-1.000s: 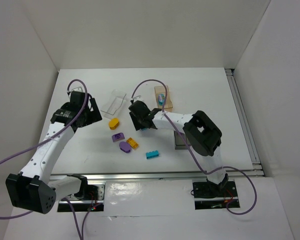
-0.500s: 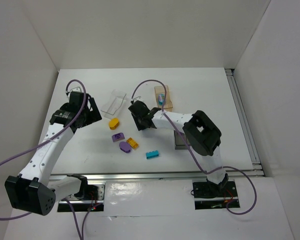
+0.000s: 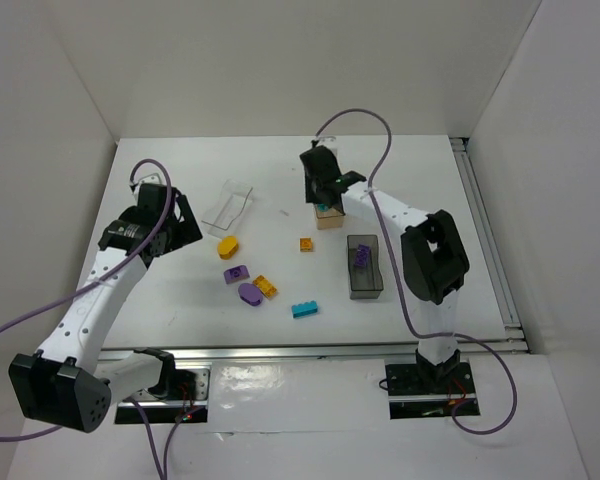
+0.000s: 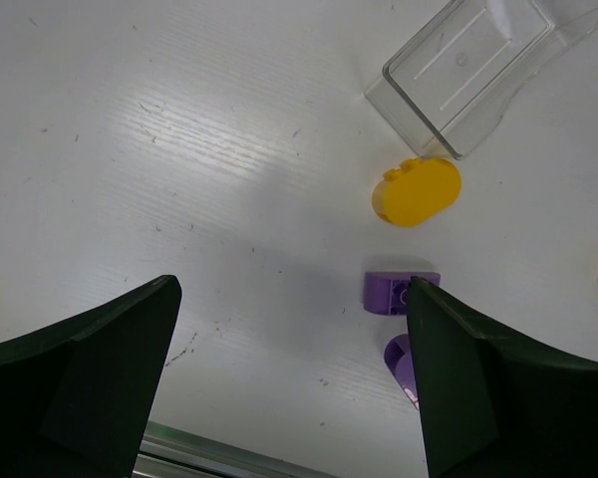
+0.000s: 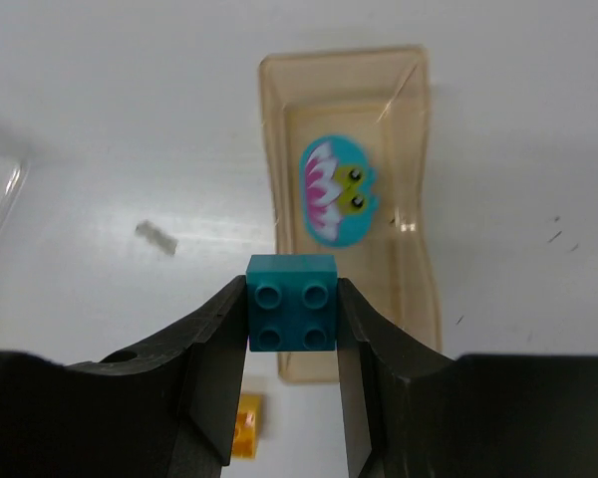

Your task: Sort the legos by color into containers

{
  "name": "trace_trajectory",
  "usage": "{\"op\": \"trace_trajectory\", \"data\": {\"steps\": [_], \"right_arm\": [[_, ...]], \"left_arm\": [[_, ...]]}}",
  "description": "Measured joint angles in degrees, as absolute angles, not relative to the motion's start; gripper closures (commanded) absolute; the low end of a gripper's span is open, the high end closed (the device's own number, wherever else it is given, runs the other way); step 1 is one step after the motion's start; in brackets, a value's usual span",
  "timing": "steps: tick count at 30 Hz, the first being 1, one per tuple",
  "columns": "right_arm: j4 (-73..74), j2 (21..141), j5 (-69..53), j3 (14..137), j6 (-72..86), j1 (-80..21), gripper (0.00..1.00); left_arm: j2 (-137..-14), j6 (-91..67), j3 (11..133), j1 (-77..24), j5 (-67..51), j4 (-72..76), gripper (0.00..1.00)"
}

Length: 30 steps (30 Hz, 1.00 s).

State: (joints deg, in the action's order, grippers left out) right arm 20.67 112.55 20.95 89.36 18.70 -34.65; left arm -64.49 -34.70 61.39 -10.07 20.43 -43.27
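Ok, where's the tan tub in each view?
Top external: tan tub, just right of centre, upper half.
Left wrist: not in it.
Right wrist: upper centre, beyond the held teal brick.
Shared landmark: small orange brick off the tub's near-left corner.

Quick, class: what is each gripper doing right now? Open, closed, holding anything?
Left gripper: open, holding nothing.
Right gripper: closed on a teal brick.
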Motion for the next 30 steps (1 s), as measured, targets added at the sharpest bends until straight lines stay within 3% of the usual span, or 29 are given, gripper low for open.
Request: {"op": "trace_trajectory", "data": {"steps": [3, 4, 8, 13, 17, 22, 30], "right_arm": [[21.23, 115.31, 21.89, 94.28, 19.29, -31.00, 0.64], [21.23, 116.66, 22.06, 95.94, 19.42, -30.24, 0.54], [22.31, 120.90, 21.65, 99.42, 20.12, -28.86, 0.32], [22.83, 119.70, 22.96, 94.59, 21.06, -29.93, 0.29], [21.58, 109.27, 25.28, 80.49, 23.70, -34.70, 0.29], [20.29, 96.44, 25.30, 68.27, 28.03, -42.65, 0.13], [19.25, 99.79, 24.12, 66.92, 30.92, -44.60, 0.13]], "left_arm": [[-64.16, -34.59, 61.39, -10.07, 20.84, -43.38, 0.00], [-64.01, -34.50, 61.39, -10.07, 20.88, -43.44, 0.00], [-63.90, -34.02, 62.02, -10.07, 21.10, -44.49, 0.00], [-63.35, -33.19, 63.68, -10.07, 21.19, -45.08, 0.00], [-62.54, -33.17, 64.18, -10.07, 21.17, -45.43, 0.00], [-62.43, -33.15, 64.20, -10.07, 20.84, -45.63, 0.00], [-62.43, -33.15, 64.20, -10.07, 20.71, -45.89, 0.00]]}}
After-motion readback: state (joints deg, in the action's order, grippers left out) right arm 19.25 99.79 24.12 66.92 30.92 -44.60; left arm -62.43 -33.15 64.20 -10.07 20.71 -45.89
